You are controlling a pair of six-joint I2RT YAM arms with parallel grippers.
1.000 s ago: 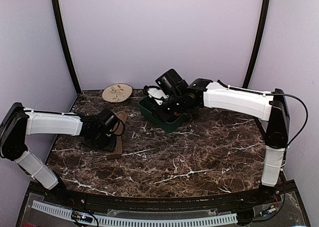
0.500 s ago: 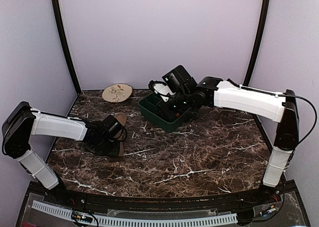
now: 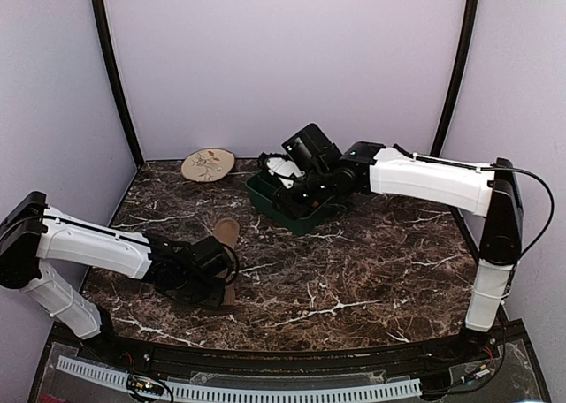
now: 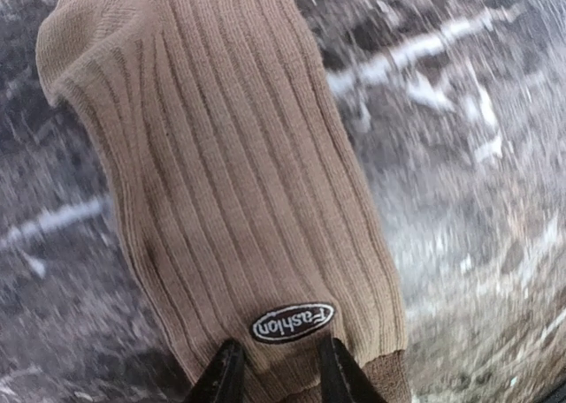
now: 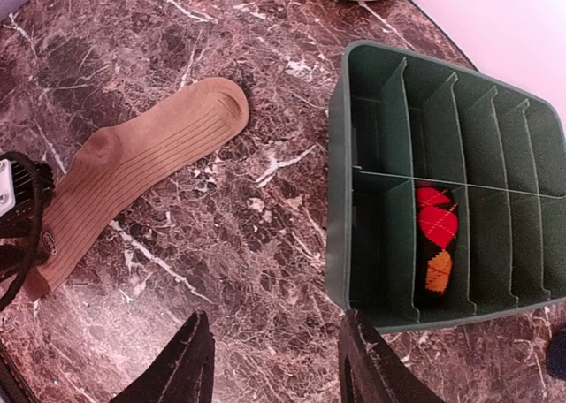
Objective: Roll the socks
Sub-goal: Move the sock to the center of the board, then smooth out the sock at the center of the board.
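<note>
Partly under left gripper: tan sock.

The dark marble table carries a flat tan sock, a green divided bin and a round plate.

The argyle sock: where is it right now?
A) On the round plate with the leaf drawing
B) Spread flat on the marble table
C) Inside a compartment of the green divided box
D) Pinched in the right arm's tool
C: the right wrist view shows the argyle sock sitting bundled in one compartment of the green divided box, while only the tan sock lies outside it.
</note>
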